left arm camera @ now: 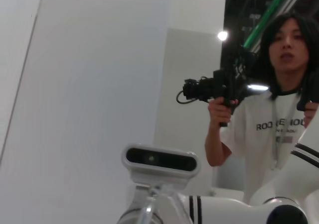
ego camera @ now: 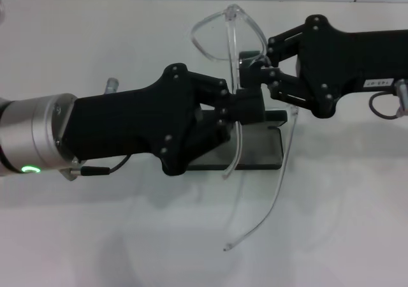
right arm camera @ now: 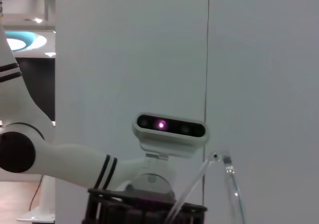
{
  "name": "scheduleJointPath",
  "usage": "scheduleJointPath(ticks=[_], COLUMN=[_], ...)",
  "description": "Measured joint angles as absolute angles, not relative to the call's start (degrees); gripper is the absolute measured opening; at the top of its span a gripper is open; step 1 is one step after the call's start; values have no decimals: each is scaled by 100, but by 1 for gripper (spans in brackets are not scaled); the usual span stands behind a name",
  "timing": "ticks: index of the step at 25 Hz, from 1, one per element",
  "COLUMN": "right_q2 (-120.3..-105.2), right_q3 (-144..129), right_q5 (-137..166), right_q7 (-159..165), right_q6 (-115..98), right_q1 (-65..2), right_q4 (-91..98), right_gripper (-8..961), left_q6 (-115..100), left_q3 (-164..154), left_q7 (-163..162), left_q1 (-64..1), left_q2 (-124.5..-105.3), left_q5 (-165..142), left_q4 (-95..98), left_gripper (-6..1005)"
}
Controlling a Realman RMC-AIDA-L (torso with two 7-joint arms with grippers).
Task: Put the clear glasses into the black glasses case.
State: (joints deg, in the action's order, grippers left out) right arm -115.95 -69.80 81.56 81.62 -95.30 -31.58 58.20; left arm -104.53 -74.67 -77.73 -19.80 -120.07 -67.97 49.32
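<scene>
Both clenched on the clear glasses [ego camera: 231,41] above the black glasses case [ego camera: 258,148]: left end effector [ego camera: 245,105] at nine o'clock, right end effector [ego camera: 252,67] at three; no lettering legible.

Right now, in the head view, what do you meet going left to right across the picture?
Left arm's silver wrist → left gripper on the clear glasses, above the black glasses case → right gripper → right arm's cable loop.

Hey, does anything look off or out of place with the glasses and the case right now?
Yes. The clear glasses are held up between the left tool and right tool, standing on end above the black glasses case, one temple arm dangling past it.
</scene>
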Motion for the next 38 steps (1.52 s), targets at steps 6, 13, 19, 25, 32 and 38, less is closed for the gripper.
scheduleJointPath(ticks=[6, 13, 19, 25, 32, 38], right_q2=[-11604, -11595, -11609, -11610, -11612, -11608], right_q3=[-7054, -7022, -7059, -7114, -7147, -7241], right_q5=[8108, 8034, 7917, 7729, 7683, 7639], right_q7=[8018, 7846, 7760, 7705, 7681, 7680], right_q6=[-9466, -9394, -9498, -9592, -9621, -9631], right_q1=[-3219, -3234, -3243, -3238, -3243, -3244], right_q4=[5586, 5247, 5179, 5127, 5106, 5106], right_gripper=[119, 119, 119, 119, 118, 118], left_q6=[-10480, -10696, -10520, -10444, -10432, -10387], left_q3=[-7467, -7525, -7530, -7525, -7537, -7541], left_q7=[-7583, -7442, -7371, -7228, -7130, -7094], left_q1=[-2103, -2104, -2091, -2096, -2107, -2105], left_q2=[-12002, -12007, -12018, -12020, -12023, -12023], left_q5=[-6666, -6648, -6556, -6496, -6429, -6417], left_q4=[4607, 4603, 4431, 4280, 4211, 4208], left_gripper=[53, 53, 53, 53, 52, 52])
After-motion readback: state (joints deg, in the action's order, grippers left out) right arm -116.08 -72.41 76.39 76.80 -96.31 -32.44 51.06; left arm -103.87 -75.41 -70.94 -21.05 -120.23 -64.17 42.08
